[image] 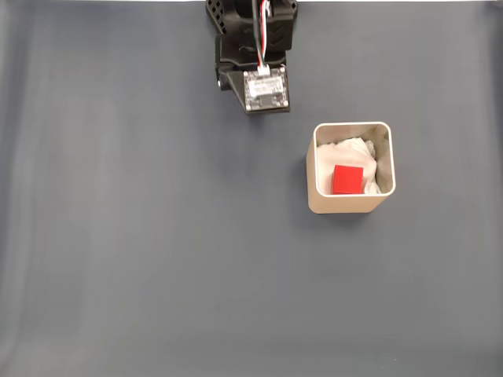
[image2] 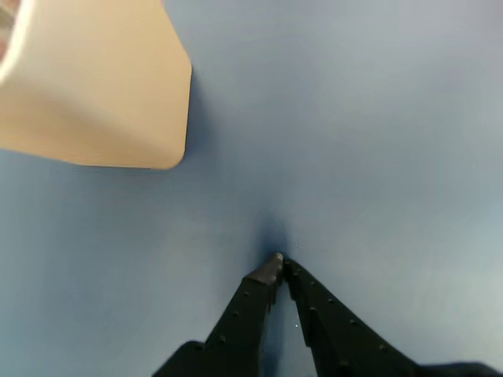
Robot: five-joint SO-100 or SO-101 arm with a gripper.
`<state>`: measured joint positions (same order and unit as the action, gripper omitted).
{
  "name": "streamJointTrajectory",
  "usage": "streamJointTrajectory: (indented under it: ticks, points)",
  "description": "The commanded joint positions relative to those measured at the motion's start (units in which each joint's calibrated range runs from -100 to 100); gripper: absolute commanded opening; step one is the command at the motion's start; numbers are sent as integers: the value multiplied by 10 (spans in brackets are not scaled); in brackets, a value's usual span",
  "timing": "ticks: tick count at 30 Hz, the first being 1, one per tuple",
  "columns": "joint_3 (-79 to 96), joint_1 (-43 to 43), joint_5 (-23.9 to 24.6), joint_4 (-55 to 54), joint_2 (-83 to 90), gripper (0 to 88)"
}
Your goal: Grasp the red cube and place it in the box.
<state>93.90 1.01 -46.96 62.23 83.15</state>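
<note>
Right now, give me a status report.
Gripper shut, empty, tips at the table. Red cube inside the box on white padding. Nothing in the way.

There was one red cube (image: pixel 347 179), and it lay inside the one beige box (image: pixel 350 204), on a single wad of white padding (image: pixel 330 161). One robot arm (image: pixel 253 47) stood at the top edge of the fixed view, carrying one small circuit board (image: pixel 266 89) fed by one bundle of red and white wires (image: pixel 262 35). The wrist view showed one pincer (image2: pixel 280 263) with two black fingers (image2: pixel 244 314), tips together, over the one grey-blue desk (image: pixel 157 236).
</note>
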Motion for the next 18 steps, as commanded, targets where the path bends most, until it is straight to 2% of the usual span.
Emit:
streamJointTrajectory:
  ticks: [1,12,18]
  points:
    - [27,-6,3,3,29,2]
    - [59,-10,32,114,140,13]
    - [59,-12,46,127,166,40]
